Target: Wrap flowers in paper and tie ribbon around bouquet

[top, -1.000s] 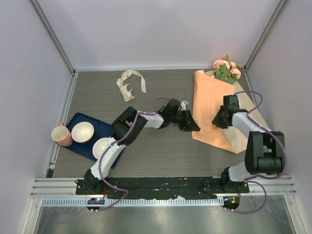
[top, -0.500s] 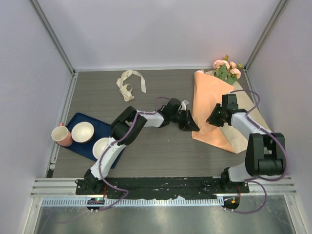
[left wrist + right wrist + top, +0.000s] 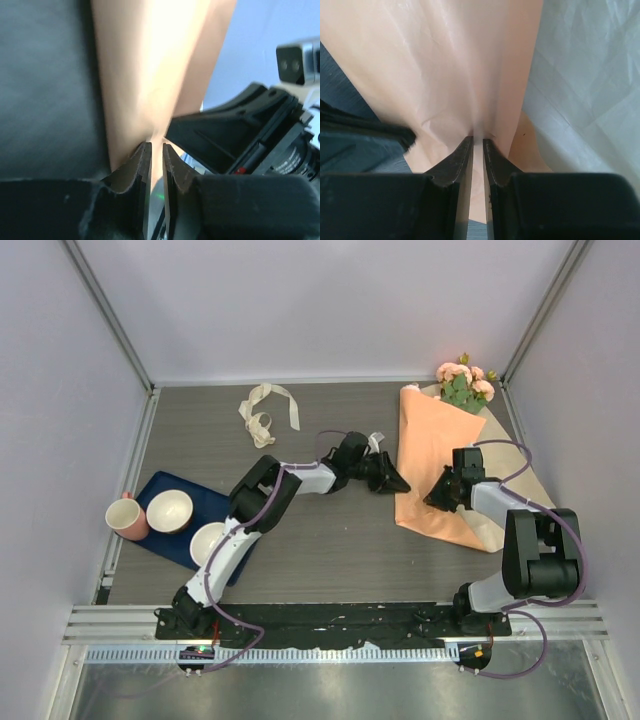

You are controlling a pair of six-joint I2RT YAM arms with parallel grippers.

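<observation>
Paper (image 3: 445,60) is pinched in right hand (image 3: 477,142); left hand (image 3: 156,147), nearly closed, holds nothing.

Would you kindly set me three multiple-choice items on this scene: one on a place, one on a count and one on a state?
1. Where on the table does the ribbon lie?
A. near the far edge, left of the paper
B. on top of the paper
C. at the near edge

2. How many bowls sit on the blue tray?
A. one
B. four
C. two

3. What state is the right pincer in?
A. wide open
B. closed on the paper
C. closed on the ribbon

Answers:
1 A, the top view shows it curled near the back wall.
2 C, two white bowls show there.
3 B, its wrist view shows the orange sheet pinched between its fingers.
</observation>
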